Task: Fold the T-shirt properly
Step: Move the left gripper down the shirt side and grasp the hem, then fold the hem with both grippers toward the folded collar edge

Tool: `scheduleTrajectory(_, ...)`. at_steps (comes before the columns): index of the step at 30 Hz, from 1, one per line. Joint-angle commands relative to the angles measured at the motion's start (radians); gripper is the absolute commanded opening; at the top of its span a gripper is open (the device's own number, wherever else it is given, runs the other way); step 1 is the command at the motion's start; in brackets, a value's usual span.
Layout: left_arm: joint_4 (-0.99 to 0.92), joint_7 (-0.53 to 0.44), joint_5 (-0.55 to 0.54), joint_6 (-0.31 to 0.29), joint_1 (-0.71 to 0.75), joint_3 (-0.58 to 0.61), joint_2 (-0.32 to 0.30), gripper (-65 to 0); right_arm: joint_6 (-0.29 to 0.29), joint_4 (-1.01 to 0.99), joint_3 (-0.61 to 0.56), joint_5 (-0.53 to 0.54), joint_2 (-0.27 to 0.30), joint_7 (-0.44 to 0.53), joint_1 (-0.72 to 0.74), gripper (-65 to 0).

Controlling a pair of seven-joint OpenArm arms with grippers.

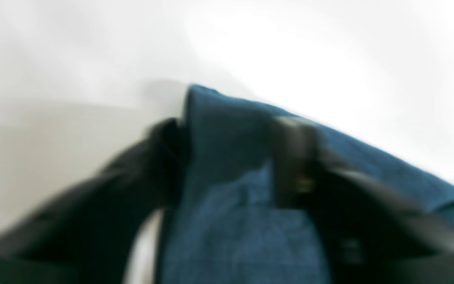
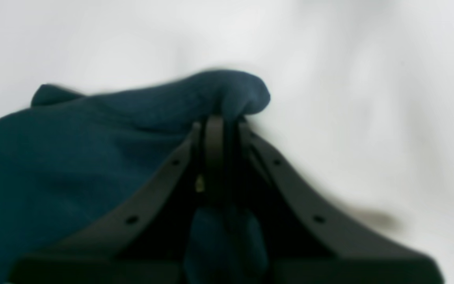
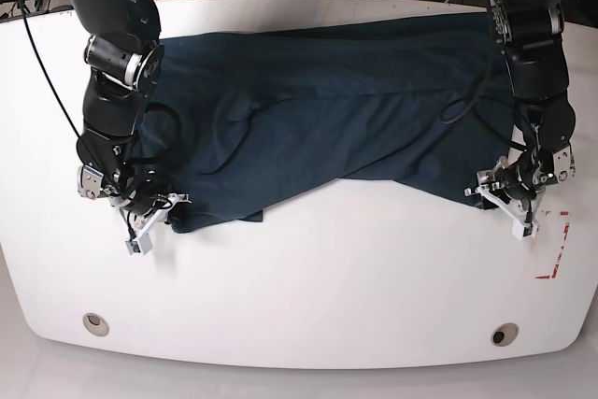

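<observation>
T-shirt (image 3: 327, 128) spread wrinkled across the far half of the white table (image 3: 308, 296), near edge partly folded over itself. Right gripper (image 2: 215, 122) clamped tight on a bunched corner of the cloth, at the shirt's near edge on the base view's left. Left gripper (image 1: 231, 134) straddles the fabric at the opposite end; view blurred, fingers close around cloth, grip still about half open.

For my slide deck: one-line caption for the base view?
The right gripper pinches, and the left is closing on, the near edge of a T-shirt spread across the white table.
</observation>
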Motion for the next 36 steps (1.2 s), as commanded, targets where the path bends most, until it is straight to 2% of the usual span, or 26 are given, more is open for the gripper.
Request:
scheduleTrajectory(1, -0.044, -0.020, 0.001, 0.001, -0.022, 0.000, -0.008, -49.0, 0.002, 0.016, -0.002, -0.004, 0.007, 0.004, 0.030, -61.4)
scheduleTrajectory(3, -0.082, -0.058, 0.001, 0.001, -0.025, 0.000, -0.011, -59.9, 0.002, 0.016, -0.002, -0.007, 0.007, 0.004, 0.030, -61.5)
scheduleTrajectory(5, -0.096, -0.070, 0.001, 0.001, -0.027, 0.000, -0.012, -65.0, 0.002, 0.016, -0.002, -0.007, 0.007, 0.004, 0.030, -61.5)
scheduleTrajectory(10, -0.030, -0.067, 0.001, 0.001, -0.022, -0.002, -0.012, -65.0, 0.002, 0.018, -0.002, -0.002, 0.010, -0.019, 0.034, -65.0)
scheduleTrajectory(14, 0.067, -0.035, 0.000, 0.001, 0.001, -0.007, -0.018, -65.0, 0.002, 0.036, 0.000, -0.001, 0.018, -0.067, 0.040, -65.0)
scheduleTrajectory(17, 0.147, -0.001, -0.003, 0.001, 0.015, -0.007, -0.020, -65.0, 0.002, 0.140, 0.001, 0.001, 0.019, -0.085, 0.027, -65.0)
scheduleTrajectory(23, 0.303, 0.062, -0.005, 0.001, 0.055, -0.037, -0.020, -65.0, 0.002, 0.367, -0.002, 0.001, 0.013, -0.216, -0.030, -65.0)
scheduleTrajectory(31, 0.452, 0.172, -0.006, -0.003, 0.099, -0.129, -0.018, -65.0, 0.002, 0.507, 0.000, 0.002, 0.013, -0.334, -0.056, -65.0)
scheduleTrajectory(34, 0.530, 0.178, -0.006, -0.006, 0.139, -0.157, -0.018, -65.0, 0.002, 0.601, 0.003, 0.002, 0.013, -0.366, -0.093, -65.0)
scheduleTrajectory(36, 0.575, 0.180, -0.006, -0.034, 0.165, -0.166, -0.018, -65.0, 0.002, 0.665, 0.000, 0.002, 0.013, -0.388, -0.122, -65.0)
